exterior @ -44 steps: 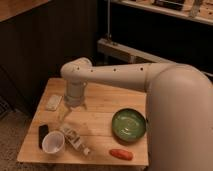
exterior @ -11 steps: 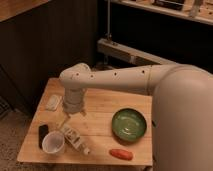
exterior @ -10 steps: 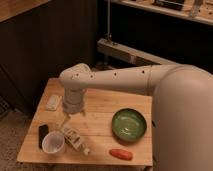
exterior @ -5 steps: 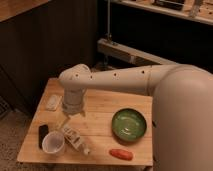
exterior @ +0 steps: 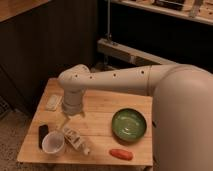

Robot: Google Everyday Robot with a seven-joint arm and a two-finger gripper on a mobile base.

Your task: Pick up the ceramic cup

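Observation:
The ceramic cup (exterior: 52, 143) is small, white and round. It stands upright near the front left corner of the wooden table (exterior: 100, 112). My gripper (exterior: 65, 121) hangs from the white arm above the left half of the table. It is a short way behind and to the right of the cup, apart from it. The wide green bowl (exterior: 129, 124) stands on the right side of the table.
A black flat object (exterior: 43, 135) lies left of the cup. A clear packet or bottle (exterior: 76, 140) lies right of it. A red-orange object (exterior: 121, 154) lies by the front edge. A pale packet (exterior: 52, 102) lies at the left. Dark wall and shelf stand behind.
The arm has come down and a little left, bringing the gripper closer to the cup. The objects on the table have not moved.

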